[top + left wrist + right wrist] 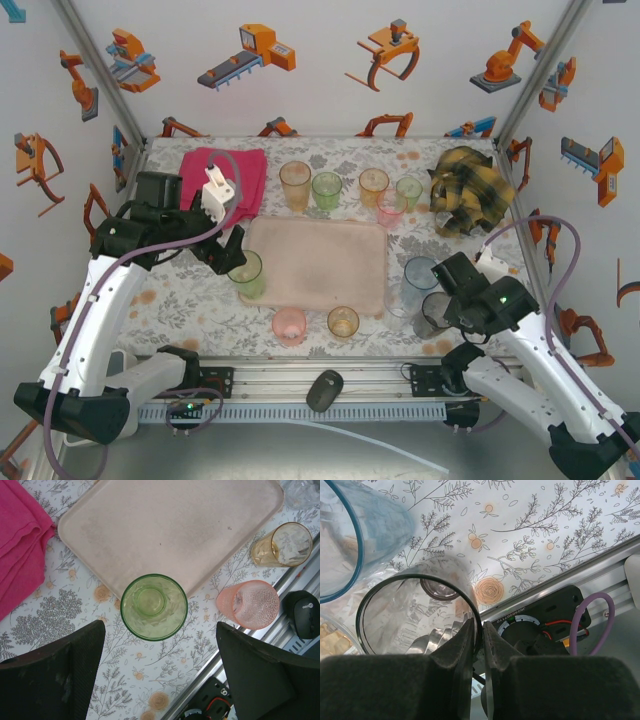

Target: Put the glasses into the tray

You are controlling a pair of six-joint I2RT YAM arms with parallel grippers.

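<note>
The pale pink tray point(320, 262) lies mid-table with one glass in it. My left gripper point(225, 255) hangs open over a green glass point(153, 606) standing in the tray's point(175, 525) near left corner; the fingers point(75, 670) are apart from it. My right gripper point(481, 630) is shut on the rim of a smoky grey glass point(415, 605) point(432, 315), one finger inside and one outside, to the right of the tray. A pale blue glass point(350, 535) stands right beside it. Pink point(248, 604) and orange point(282, 544) glasses stand at the tray's near edge. Several more glasses point(326, 188) line the back.
A folded magenta cloth point(225, 180) lies at the back left, under the left arm. A yellow and black plaid bundle point(468, 190) sits at the back right. A black mouse-shaped object point(324, 390) rests on the metal rail along the near edge.
</note>
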